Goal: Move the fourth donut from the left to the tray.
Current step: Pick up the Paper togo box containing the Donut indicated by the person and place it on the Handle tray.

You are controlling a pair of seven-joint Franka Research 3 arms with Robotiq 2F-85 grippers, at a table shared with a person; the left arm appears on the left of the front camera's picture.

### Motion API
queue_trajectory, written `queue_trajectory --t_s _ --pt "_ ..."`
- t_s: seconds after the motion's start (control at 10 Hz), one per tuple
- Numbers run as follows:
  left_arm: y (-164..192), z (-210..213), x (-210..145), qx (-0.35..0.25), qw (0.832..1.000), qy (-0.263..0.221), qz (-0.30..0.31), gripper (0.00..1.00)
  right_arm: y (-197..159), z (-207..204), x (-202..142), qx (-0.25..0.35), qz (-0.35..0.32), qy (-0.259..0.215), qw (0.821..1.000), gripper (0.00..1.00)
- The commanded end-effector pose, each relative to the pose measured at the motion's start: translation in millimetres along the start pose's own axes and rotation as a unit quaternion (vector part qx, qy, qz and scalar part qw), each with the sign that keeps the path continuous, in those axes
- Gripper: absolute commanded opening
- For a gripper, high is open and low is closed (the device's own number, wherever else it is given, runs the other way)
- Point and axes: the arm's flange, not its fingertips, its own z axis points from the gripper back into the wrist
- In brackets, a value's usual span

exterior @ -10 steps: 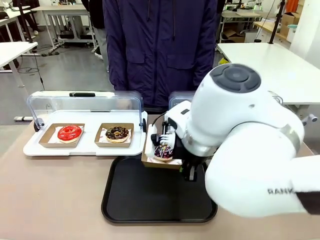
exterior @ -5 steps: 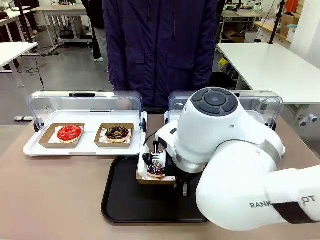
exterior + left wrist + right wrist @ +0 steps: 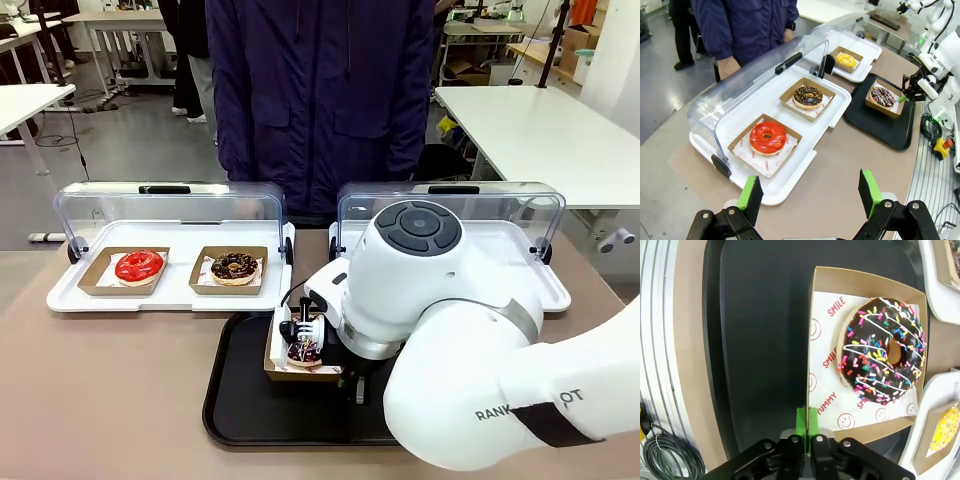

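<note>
Right wrist view: the right claw pinches the near wall of the cardboard holder with the fourth donut, over the black tray. Next: set down, let go. The left claw hangs wide, holding nothing.

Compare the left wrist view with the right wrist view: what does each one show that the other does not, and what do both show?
Left wrist view alone: the open left gripper over the table, the red donut, the chocolate donut with tan crumbs, a clear lid and a person's hand.

Right wrist view alone: the red print on the fourth donut's paper liner.

Both: the fourth donut in its holder over the tray, the right gripper with its green pads pinched on the holder's wall, and the yellow donut nearby.
</note>
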Motion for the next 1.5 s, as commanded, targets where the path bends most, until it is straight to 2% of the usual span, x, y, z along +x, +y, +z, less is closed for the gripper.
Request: queue_trajectory --t_s 0.0,0.7,0.8,0.9,1.0,1.2,1.3,1.4 --pt "-2 0 0 -0.003 1.000 -0.006 -0.003 1.00 10 -7 -16 -0.001 0.004 -0.012 1.000 0.02" --pt "-2 0 0 -0.003 1.000 -0.006 -0.003 1.00 12 -20 -22 0.023 0.000 -0.008 1.000 0.02" --pt "-2 0 0 -0.003 1.000 -0.006 -0.003 1.00 11 -19 -21 0.022 -0.002 -0.005 1.000 0.53" --pt "-2 0 0 -0.003 1.000 -0.006 -0.003 1.00 9 -19 -21 0.024 0.001 0.000 1.000 0.58" --pt "-2 0 0 -0.003 1.000 -0.006 -0.003 1.00 9 -18 -21 0.027 0.001 0.001 1.000 1.00" --pt "-2 0 0 -0.003 1.000 -0.006 -0.003 1.00 8 -6 -20 0.025 0.003 -0.008 1.000 1.00" --pt "-2 0 0 -0.003 1.000 -0.006 -0.003 1.00 8 3 -19 0.027 0.002 -0.010 1.000 0.81" --pt "-2 0 0 -0.003 1.000 -0.006 -0.003 1.00 6 15 -17 0.032 0.000 -0.008 0.999 0.91"
